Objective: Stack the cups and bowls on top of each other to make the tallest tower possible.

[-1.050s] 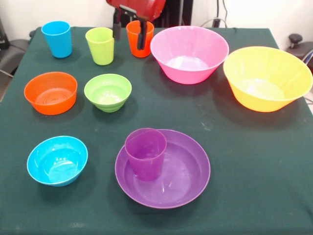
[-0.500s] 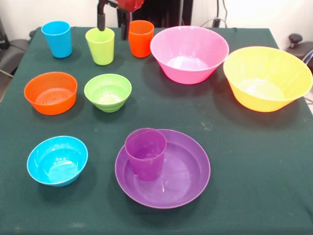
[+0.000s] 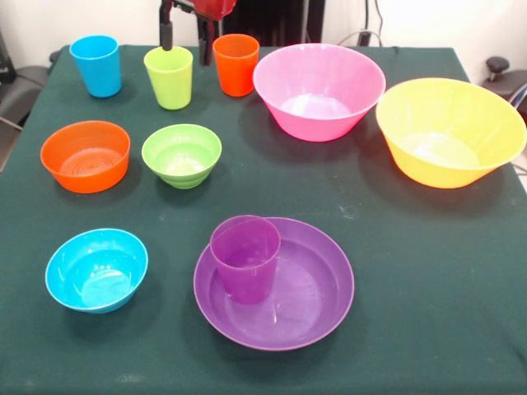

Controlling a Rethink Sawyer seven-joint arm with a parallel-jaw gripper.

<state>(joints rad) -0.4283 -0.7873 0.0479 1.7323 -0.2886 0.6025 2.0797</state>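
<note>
Hand (image 3: pixel 185 45) hanging spread, grasping nothing, at the desk's far edge, straddling only lime green cup's right rim; cup standing upright between blue and orange cups.

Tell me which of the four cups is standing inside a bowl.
The purple cup. It stands upright in the shallow purple bowl; the other three cups stand directly on the table.

Tool (image 3: pixel 185 43) open — straddling only lime green cup's right rim.
</note>
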